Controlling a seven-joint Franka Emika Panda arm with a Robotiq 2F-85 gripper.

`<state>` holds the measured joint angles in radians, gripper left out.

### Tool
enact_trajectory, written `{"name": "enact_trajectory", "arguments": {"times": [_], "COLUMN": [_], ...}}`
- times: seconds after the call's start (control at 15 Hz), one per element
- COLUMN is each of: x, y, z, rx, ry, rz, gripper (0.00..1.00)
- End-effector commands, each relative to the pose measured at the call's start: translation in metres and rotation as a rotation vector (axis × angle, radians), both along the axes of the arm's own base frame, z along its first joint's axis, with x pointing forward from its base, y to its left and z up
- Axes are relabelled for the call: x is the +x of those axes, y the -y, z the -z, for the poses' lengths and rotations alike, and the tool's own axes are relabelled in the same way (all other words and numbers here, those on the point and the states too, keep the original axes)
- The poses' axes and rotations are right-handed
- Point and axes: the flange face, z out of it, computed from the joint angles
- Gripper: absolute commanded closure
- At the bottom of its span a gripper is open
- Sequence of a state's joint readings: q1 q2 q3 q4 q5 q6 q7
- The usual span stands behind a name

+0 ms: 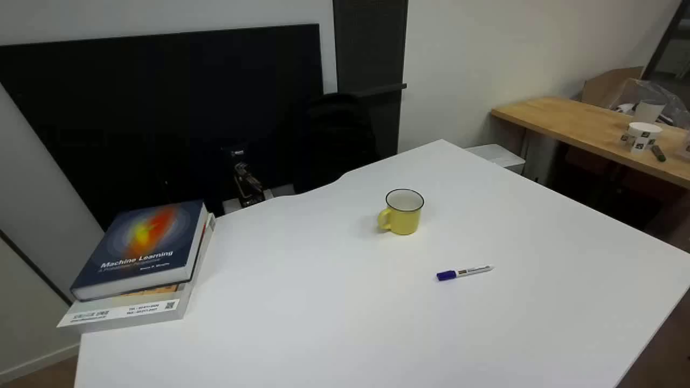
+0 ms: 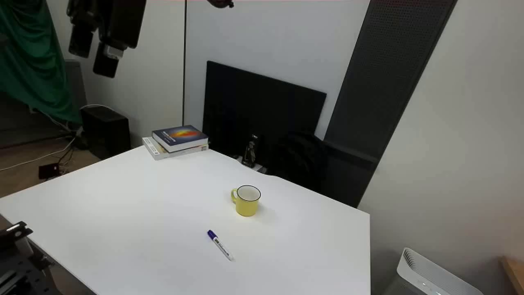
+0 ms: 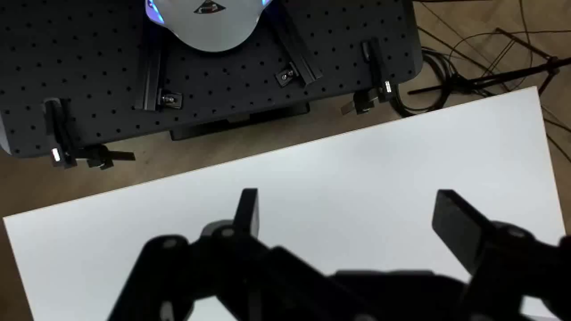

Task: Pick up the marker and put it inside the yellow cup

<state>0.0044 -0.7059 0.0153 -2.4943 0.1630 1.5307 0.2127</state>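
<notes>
Gripper (image 2: pixel 91 64) is being cropped at upper left, jaws spread wide, nothing being gripped; lettering (image 1: pixel 475 271) on the marker (image 1: pixel 464 273) is being blurred.

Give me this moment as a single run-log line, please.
tool: open, empty, higher than table | marker: flat on table, apart from cup | cup: upright on table | books: stacked | placing: not yet done

Lab, by its fittings. Comprises drilled plate (image 3: pixel 227 89) bearing white robot base (image 3: pixel 209 26), edge clamps (image 3: pixel 55 129), coiled cables (image 3: pixel 442 73) on floor (image 3: pixel 192 154); also white table (image 1: pixel 296 302) with book (image 1: pixel 143 242) titled "Machine Learning".
</notes>
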Motion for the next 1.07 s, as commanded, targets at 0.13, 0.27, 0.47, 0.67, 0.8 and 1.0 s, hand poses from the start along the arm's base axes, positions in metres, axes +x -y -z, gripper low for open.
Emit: {"name": "enact_trajectory", "arguments": {"times": [0.13,0.27,0.47,0.67,0.8,1.0], "x": [0.0,0.0,0.0,0.0,0.0,0.006], "y": [0.0,0.0,0.0,0.0,0.0,0.012], "z": [0.0,0.0,0.0,0.0,0.0,0.008], "rx": [0.0,0.0,0.0,0.0,0.0,-0.019], "ry": [0.001,0.002,0.002,0.002,0.002,0.0], "rz": [0.0,0.0,0.0,0.0,0.0,0.011], "gripper": [0.0,0.0,0.0,0.0,0.0,0.0]}}
